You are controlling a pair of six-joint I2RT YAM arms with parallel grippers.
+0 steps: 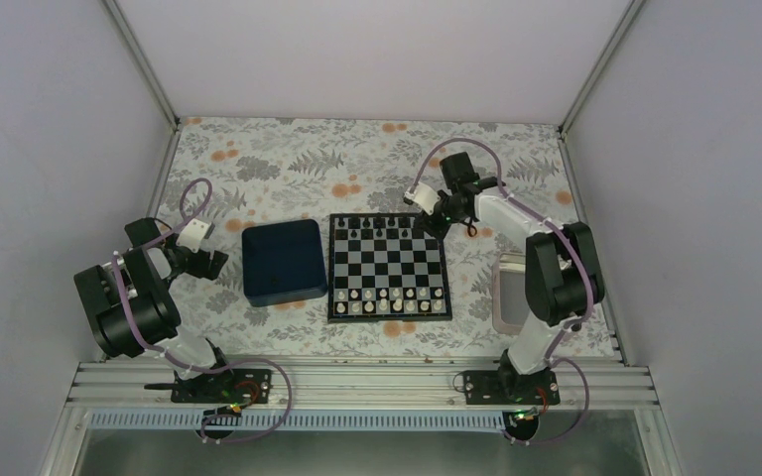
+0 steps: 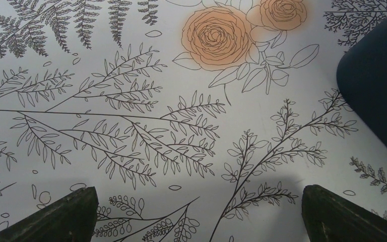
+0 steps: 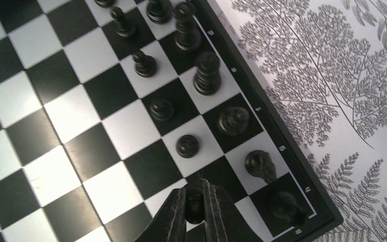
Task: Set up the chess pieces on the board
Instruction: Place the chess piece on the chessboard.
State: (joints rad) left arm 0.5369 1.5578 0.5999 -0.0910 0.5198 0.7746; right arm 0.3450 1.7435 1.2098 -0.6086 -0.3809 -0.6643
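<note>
The board (image 1: 388, 266) lies mid-table, with black chess pieces (image 1: 382, 229) in its two far rows. My right gripper (image 1: 436, 221) hangs over the board's far right corner. In the right wrist view the gripper (image 3: 195, 194) is shut on a small black pawn (image 3: 195, 205), held just above a square in the second row, beside other black pieces (image 3: 207, 74) standing on the board (image 3: 55, 111). My left gripper (image 2: 196, 212) is open over the bare flowered cloth, its fingers (image 2: 65, 216) far apart with nothing between them.
A dark blue square tray (image 1: 281, 261) sits just left of the board, and its corner (image 2: 378, 85) shows in the left wrist view. White pieces (image 1: 387, 300) fill the board's near rows. A silver tray (image 1: 502, 294) lies by the right arm's base.
</note>
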